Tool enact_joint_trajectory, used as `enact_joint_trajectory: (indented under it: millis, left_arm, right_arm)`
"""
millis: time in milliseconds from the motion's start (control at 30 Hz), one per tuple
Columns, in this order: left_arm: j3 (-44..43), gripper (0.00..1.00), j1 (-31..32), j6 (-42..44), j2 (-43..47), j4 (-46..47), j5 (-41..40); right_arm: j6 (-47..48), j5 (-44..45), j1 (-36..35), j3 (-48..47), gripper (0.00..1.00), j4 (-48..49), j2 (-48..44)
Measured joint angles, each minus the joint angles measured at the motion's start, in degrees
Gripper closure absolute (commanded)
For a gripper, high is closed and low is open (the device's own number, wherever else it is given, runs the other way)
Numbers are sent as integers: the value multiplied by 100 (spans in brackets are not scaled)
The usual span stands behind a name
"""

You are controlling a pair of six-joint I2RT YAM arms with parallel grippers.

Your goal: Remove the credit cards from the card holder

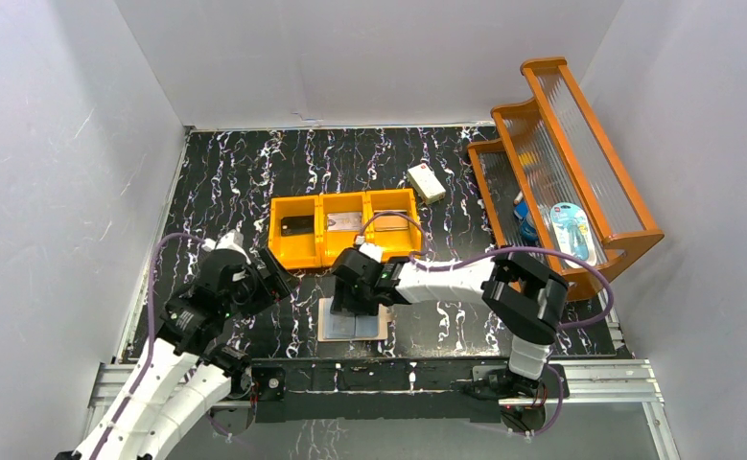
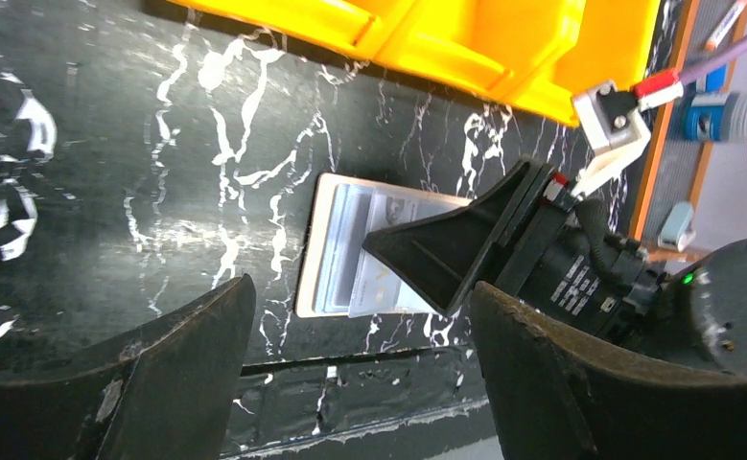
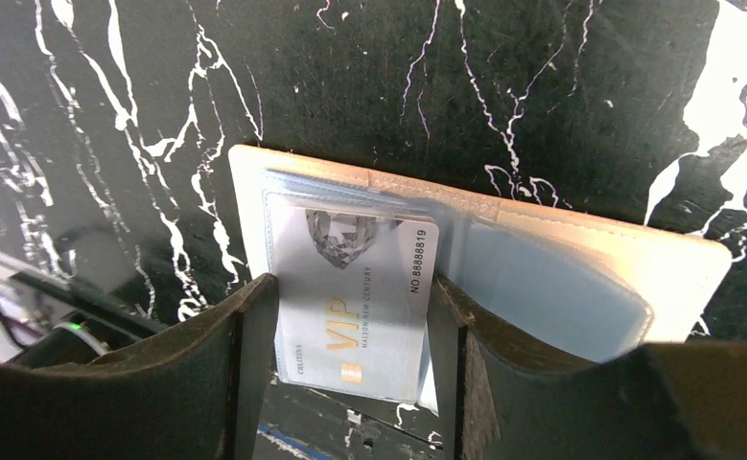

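Right gripper (image 3: 352, 292) brackets the silver-grey plastic VIP card (image 3: 350, 259) between its fingers, aligned to draw it from the open peach-pink bifold card holder (image 3: 678, 257) beneath; clamping unconfirmed.

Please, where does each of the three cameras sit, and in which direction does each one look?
Top external: above and behind the bases, looking down at the table. Both arms show, with the left gripper and the right gripper.
Left wrist: on the left arm, looking across the table toward the right gripper. Its own fingers fill the bottom.
Right wrist: on the right arm, looking down onto the open card holder. Its fingers flank a silver card.
Shared: all three views show the card holder. The top and left wrist views also show the yellow-orange bin.
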State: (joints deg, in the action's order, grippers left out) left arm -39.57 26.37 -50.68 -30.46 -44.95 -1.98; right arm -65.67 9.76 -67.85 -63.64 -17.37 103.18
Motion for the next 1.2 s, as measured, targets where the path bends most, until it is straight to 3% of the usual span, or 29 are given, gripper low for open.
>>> enact_joint_trajectory:
  millis: [267, 567, 1200]
  left_arm:
    - [494, 24, 0, 225, -892, 813, 1261]
    - [1021, 30, 0, 317, -1832, 1521, 2277]
    - [1488, 75, 129, 286, -2505, 2583, 2826]
  right_arm:
    - [-184, -699, 332, 833, 46, 1095, -380]
    - [-378, -1027, 376, 1029, 46, 1867, -286]
    - [-466, -1187, 448, 1093, 45, 1991, -273]
